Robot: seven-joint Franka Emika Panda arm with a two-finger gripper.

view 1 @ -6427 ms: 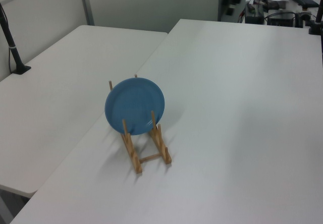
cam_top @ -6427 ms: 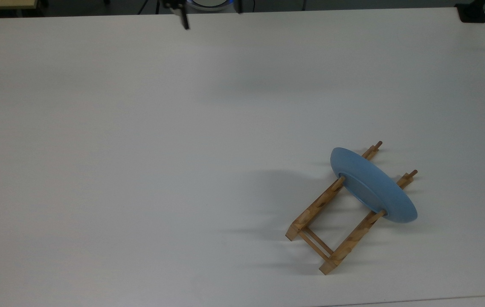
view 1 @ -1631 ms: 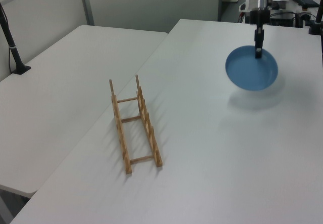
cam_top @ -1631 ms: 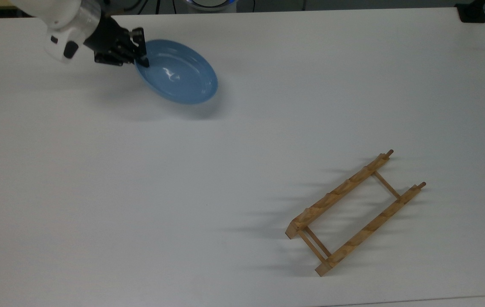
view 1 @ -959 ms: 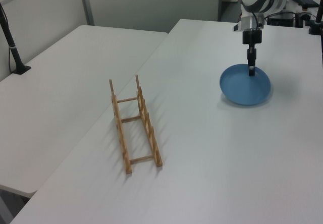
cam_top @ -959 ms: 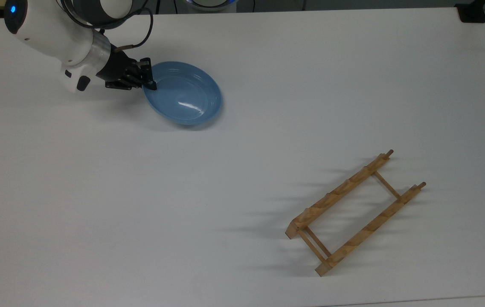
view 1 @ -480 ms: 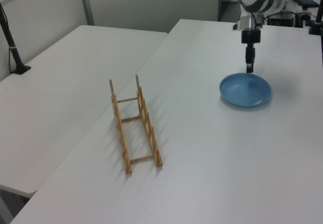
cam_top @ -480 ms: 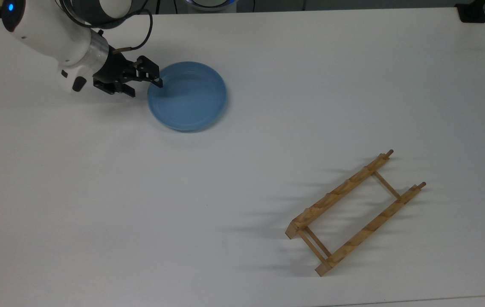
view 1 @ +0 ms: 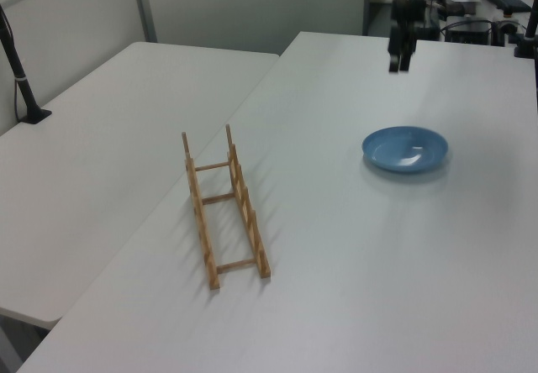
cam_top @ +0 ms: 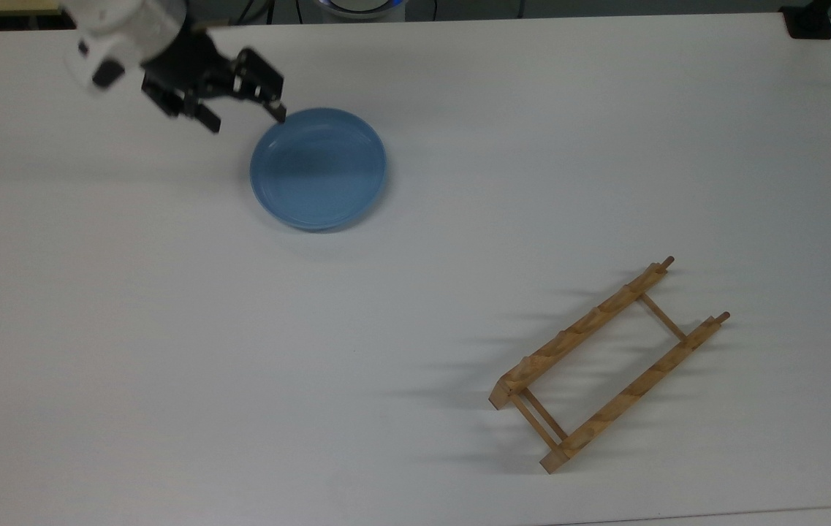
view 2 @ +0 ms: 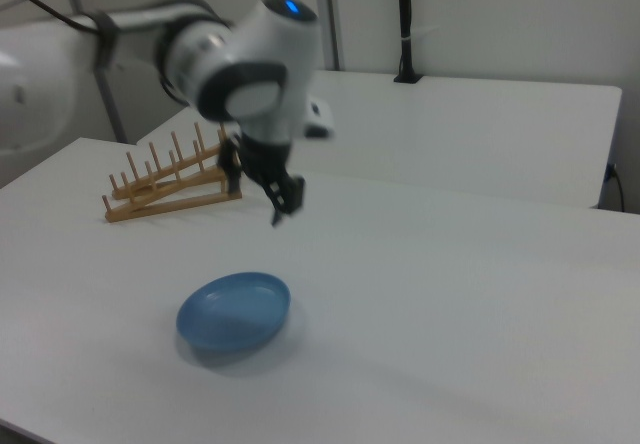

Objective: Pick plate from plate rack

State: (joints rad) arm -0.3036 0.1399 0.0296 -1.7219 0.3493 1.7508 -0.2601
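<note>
Lt-blue plate (cam_top: 319,169), tan wood rack (cam_top: 607,362), blk gripper (cam_top: 243,122)

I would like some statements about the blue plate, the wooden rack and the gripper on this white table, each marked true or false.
1. The round light-blue plate lies flat on the white table, apart from the light-wood plate rack. True.
2. The black two-finger gripper is shut on the plate's rim. False: it is open and holds nothing, raised above the table as the left view shows.
3. The rack holds no plate between its pegs. True.
4. In the top view, the plate lies to the right of the rack. False: it lies to the upper left of the rack.
5. The plate is upside down. False: its hollow side faces up.
</note>
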